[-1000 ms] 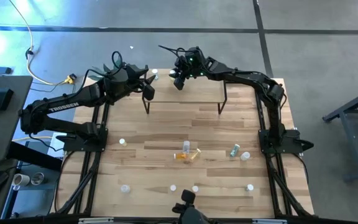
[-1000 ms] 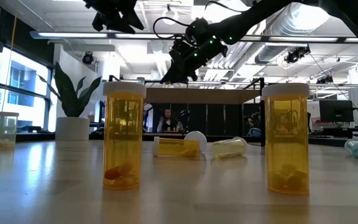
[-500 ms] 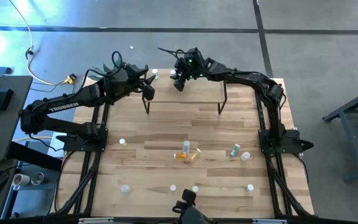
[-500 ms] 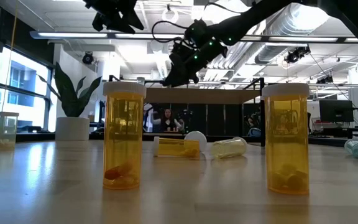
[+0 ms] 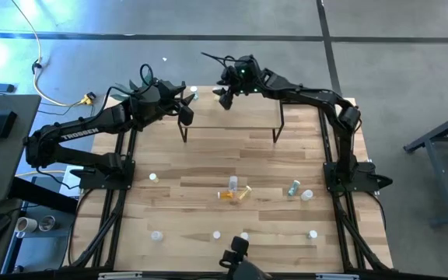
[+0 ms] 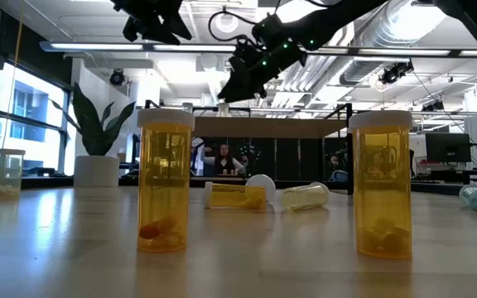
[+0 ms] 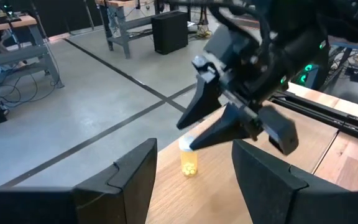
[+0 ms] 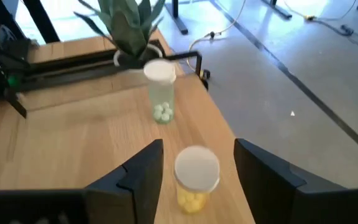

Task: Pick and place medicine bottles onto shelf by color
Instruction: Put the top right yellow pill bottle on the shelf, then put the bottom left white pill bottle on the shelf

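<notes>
So by my count: two dark robot arms (image 5: 76, 136), one low wooden shelf on black legs (image 5: 239, 117), two small white-capped pill bottles (image 8: 196, 177) on it, roughly ten more across the plank tabletop (image 5: 185, 167), and one potted plant (image 6: 96, 136).

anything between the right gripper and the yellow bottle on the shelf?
Nothing visible. The right gripper is open just above the yellow bottle on the shelf, a finger on either side. The green bottle stands farther off.
</notes>
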Available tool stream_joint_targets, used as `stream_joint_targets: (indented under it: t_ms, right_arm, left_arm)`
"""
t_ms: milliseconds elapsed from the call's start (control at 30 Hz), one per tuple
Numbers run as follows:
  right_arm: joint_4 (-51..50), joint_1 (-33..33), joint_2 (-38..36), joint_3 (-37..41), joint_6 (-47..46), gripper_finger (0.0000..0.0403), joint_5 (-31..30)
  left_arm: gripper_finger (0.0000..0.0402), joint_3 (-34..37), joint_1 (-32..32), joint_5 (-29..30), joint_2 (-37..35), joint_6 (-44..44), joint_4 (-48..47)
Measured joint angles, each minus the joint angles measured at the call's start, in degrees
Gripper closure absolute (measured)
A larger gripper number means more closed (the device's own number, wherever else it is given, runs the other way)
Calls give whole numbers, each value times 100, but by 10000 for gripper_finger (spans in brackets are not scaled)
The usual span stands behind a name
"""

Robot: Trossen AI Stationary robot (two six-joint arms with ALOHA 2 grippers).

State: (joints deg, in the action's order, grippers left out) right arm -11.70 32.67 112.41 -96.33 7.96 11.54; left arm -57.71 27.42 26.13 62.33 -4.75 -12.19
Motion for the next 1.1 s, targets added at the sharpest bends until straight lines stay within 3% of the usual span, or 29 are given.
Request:
stream_joint_targets:
  t_ms: [367,633,767,1100]
  right_arm:
    - [-349,23,-532,0,-15,215,41]
    - [-754,-4,-1137,-2,-177,215,58]
    - [-968,-50,-1373,-2,-213,215,90]
    - [-1109,-135,-1854,-2,-490,214,88]
  left_arm:
    - [202,0,-12,-138,-153,-36,-199]
    - [202,-2,-229,-1004,-548,-808,-1253]
    - [202,-2,-575,-1313,-608,-983,-1854]
    - [202,0,-1896,-1323,-557,-1671,-3323]
